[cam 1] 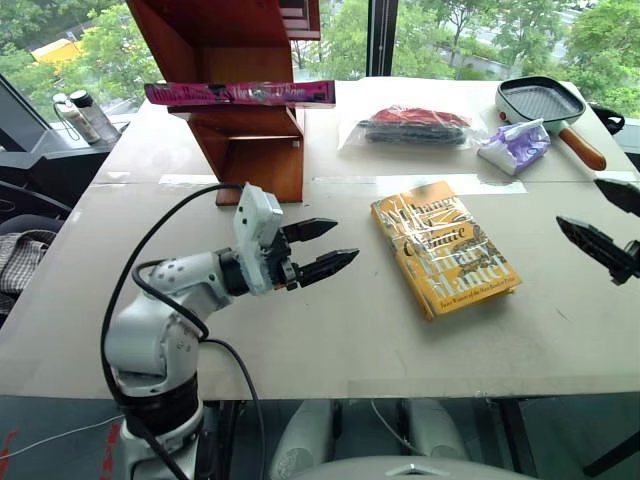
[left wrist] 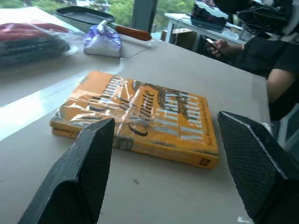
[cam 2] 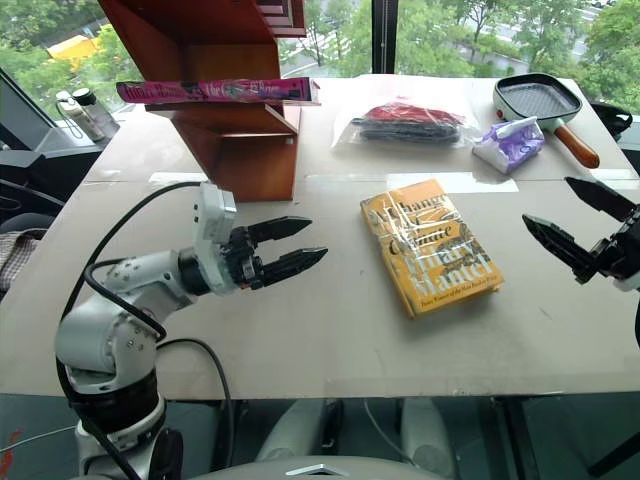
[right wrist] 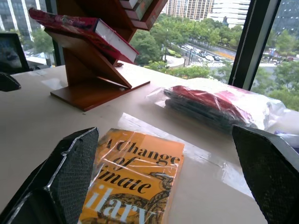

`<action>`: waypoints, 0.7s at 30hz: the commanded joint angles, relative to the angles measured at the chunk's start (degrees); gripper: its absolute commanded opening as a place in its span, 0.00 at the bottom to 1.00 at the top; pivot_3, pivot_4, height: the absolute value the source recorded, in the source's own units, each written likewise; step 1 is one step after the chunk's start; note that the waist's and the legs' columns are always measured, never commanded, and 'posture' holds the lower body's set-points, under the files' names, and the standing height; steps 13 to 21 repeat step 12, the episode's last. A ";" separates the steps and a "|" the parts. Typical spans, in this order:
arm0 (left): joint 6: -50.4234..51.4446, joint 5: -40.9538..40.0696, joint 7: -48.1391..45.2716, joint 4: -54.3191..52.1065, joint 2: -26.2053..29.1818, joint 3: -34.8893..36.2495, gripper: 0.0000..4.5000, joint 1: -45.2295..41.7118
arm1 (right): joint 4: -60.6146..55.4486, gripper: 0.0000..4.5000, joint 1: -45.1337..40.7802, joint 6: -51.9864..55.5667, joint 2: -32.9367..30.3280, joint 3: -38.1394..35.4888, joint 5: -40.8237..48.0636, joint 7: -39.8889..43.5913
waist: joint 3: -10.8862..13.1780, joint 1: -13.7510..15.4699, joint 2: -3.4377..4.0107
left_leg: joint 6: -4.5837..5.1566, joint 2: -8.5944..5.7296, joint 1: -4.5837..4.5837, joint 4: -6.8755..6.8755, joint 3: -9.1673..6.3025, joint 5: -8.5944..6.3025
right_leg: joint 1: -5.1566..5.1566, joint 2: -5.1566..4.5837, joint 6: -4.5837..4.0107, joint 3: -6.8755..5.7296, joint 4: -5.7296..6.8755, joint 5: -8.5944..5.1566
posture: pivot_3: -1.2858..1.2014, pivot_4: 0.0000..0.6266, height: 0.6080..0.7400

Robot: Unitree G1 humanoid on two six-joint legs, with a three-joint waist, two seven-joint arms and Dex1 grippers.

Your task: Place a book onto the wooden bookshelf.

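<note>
The pink book (cam 1: 240, 93) lies flat on a ledge of the reddish-brown wooden bookshelf (cam 1: 245, 140) at the table's back left; the right wrist view shows the book (right wrist: 79, 28) resting there too. My left gripper (cam 1: 325, 250) is open and empty, low over the table in front of the shelf, pointing right toward a yellow book (cam 1: 443, 247). At the table's right edge my right gripper (cam 2: 572, 222) stands open and empty, pointing left toward that yellow book.
A yellow book (left wrist: 135, 116) in plastic wrap lies mid-table. At the back lie a bagged red and dark item (cam 1: 412, 126), a purple-white packet (cam 1: 515, 146) and a grill pan (cam 1: 545, 100). A person's arm (left wrist: 280, 79) is beyond the table's right edge.
</note>
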 commanded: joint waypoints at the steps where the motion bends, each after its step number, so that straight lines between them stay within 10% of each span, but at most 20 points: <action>1: -12.01 3.37 2.02 4.43 1.13 -2.15 0.80 5.12 | -3.14 1.00 5.45 -1.78 0.59 -3.20 -1.55 0.79 | 0.00 0.15 0.00 | 0.01 0.00 0.00 0.00 -0.01 -0.01 | 0.00 0.00 0.00 -0.01 0.00 0.00 | 0.52 0.24 1.00; 9: -19.18 0.74 1.28 9.74 7.31 1.86 0.80 18.54 | -4.92 1.00 25.10 -5.66 0.81 -4.62 -13.44 1.94 | -0.04 0.32 0.07 | 0.04 0.02 -0.01 -0.04 0.04 -0.03 | 0.01 -0.03 -0.01 -0.02 -0.15 -0.03 | 0.52 0.24 1.00; 21: -18.65 -0.01 2.09 9.43 8.45 1.55 0.80 20.58 | -5.73 1.00 26.55 -5.15 1.93 -4.54 -13.06 0.82 | -0.05 0.20 0.07 | 0.04 0.05 -0.01 -0.04 0.06 -0.03 | 0.01 -0.04 -0.02 0.00 -0.18 -0.03 | 0.52 0.24 1.00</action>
